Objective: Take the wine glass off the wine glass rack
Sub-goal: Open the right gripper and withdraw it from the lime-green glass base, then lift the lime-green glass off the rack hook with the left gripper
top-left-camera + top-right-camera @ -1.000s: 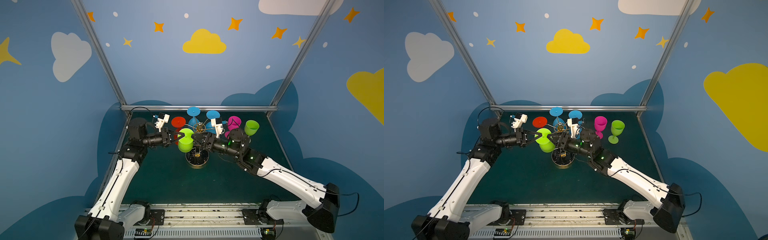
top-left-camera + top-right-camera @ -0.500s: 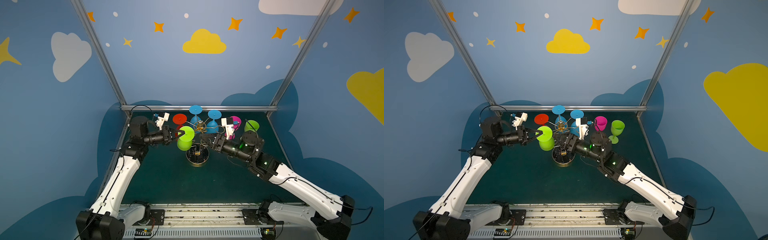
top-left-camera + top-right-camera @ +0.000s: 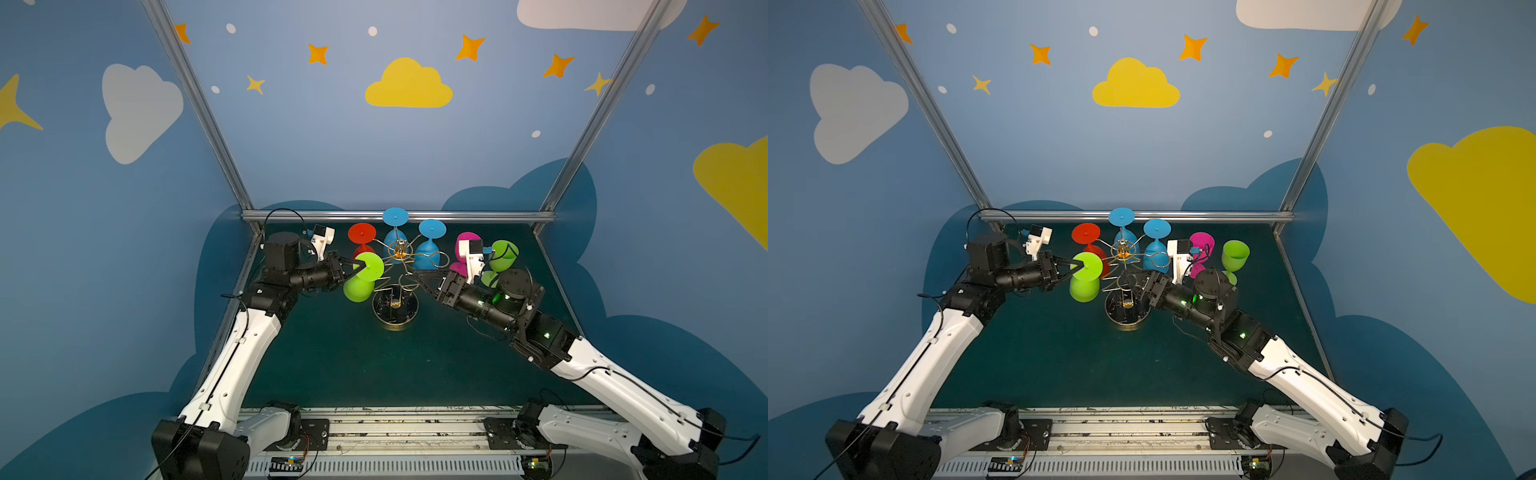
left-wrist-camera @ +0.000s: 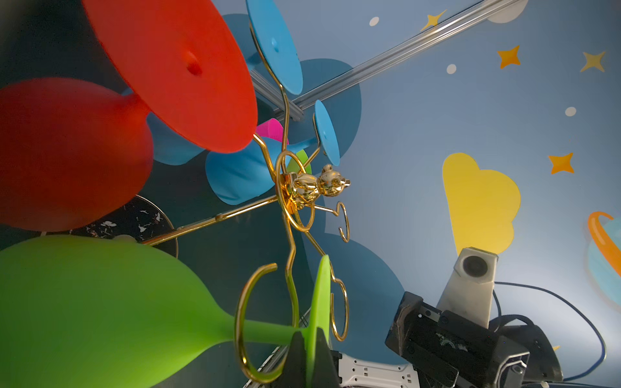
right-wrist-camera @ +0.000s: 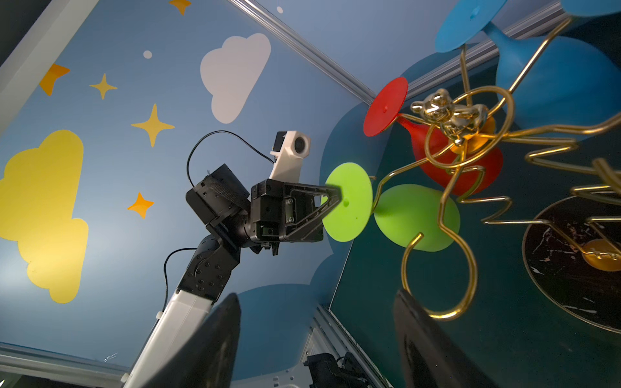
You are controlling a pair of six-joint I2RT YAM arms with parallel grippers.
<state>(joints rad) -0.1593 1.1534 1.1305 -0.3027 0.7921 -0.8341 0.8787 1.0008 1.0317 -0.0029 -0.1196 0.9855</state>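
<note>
The green wine glass [image 3: 357, 286] hangs bowl-down at the outer loop of one arm of the wine glass rack [image 3: 400, 251], and its stem seems to sit inside the hook. The left fingers [image 5: 312, 188] are clenched on its foot disc. The right fingers [image 5: 208, 342] stand released beside an empty loop, grasping nothing.

The foot is probably best drawn straight outward along the arm, level and untwisted, so the rack does not tip.

There are six glasses and one rack. Four hang: this one, one red glass [image 3: 361, 235] and two blue glasses [image 3: 428, 253]. Two stand upright on the bench [image 3: 332, 353]: a pink glass [image 3: 462, 243] and a second green glass [image 3: 505, 253].
</note>
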